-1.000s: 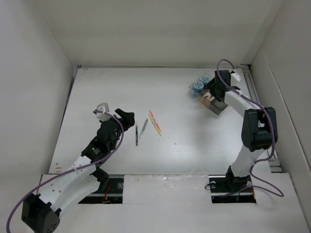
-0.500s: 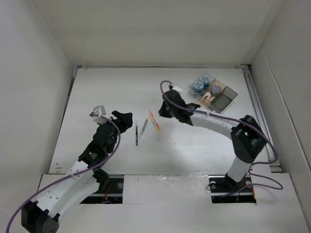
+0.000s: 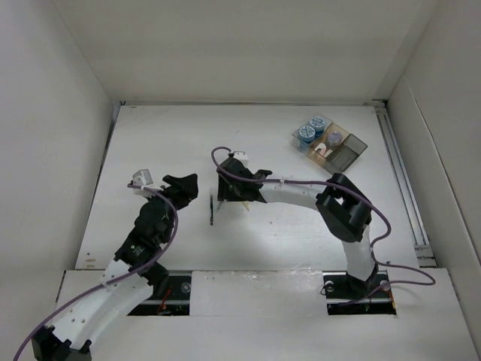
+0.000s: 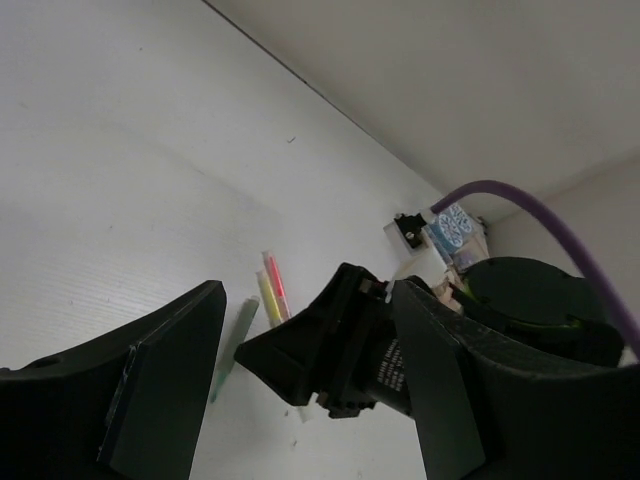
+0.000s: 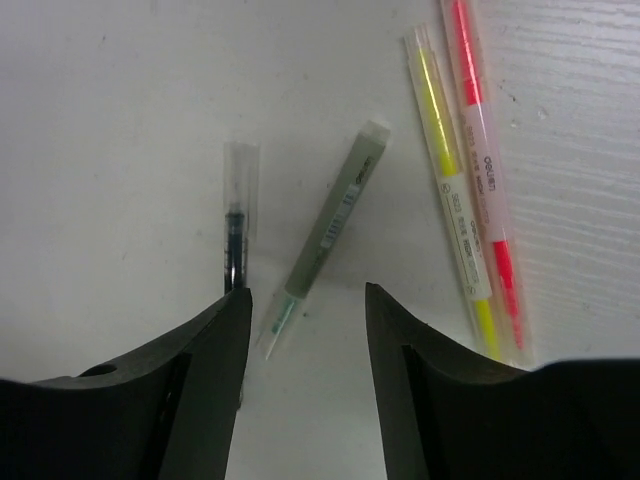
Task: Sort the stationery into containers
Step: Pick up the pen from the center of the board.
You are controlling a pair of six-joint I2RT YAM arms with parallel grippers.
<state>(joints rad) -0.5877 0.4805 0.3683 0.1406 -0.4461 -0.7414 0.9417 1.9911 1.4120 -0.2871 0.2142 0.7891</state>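
Note:
My right gripper point(image 3: 228, 189) is open and empty, low over the pens in the middle of the table. In the right wrist view its jaws point(image 5: 305, 300) straddle the tip of the grey pen point(image 5: 325, 235). The dark pen point(image 5: 234, 235) lies just to its left, and the yellow and pink-red pens point(image 5: 452, 205) lie to its right. My left gripper point(image 3: 186, 185) is open and empty, left of the dark pen point(image 3: 211, 209). In the left wrist view the gripper point(image 4: 307, 290) looks at my right gripper point(image 4: 340, 350). Both tape rolls point(image 3: 306, 134) sit in the organizer tray point(image 3: 347, 153) at the back right.
White walls enclose the table on the left, back and right. A metal rail point(image 3: 398, 173) runs along the right edge. The right arm point(image 3: 301, 192) stretches across the table from its base to the pens.
My right gripper has swung from the tray at the back right, leftward across the table, to above the pens. My left gripper has shifted slightly to the left.

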